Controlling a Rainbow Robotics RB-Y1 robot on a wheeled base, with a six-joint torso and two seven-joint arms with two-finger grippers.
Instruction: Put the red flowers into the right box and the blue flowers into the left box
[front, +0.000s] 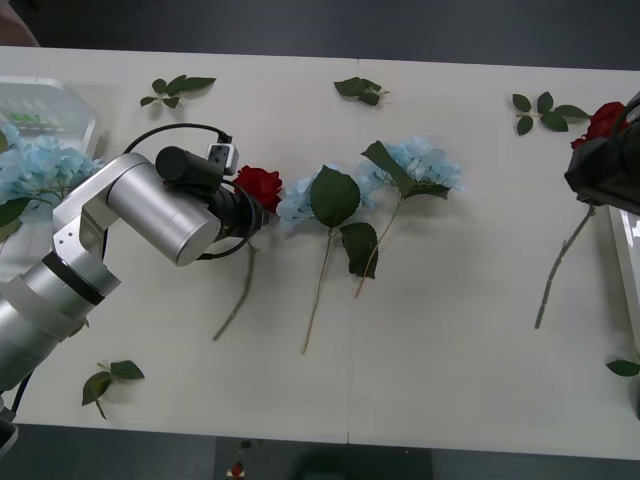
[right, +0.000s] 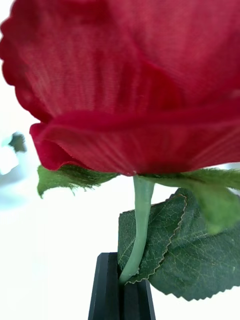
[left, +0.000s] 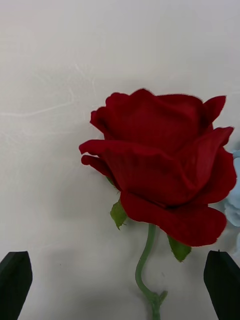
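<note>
L gripper (left: 120, 280) is spread wide over a red rose (front: 259, 184) lying on the table, left of middle. It's light & floppy w/ soft petals, so grab the thin stem, not the head. R gripper (right: 122, 289) pinches another rose's (front: 603, 120) stem by the right edge.

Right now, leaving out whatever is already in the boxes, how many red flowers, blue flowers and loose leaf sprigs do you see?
Red flowers: 2, one on the table, one in the right gripper
Blue flowers: 2
Loose leaf sprigs: 5
Total: 9
</note>
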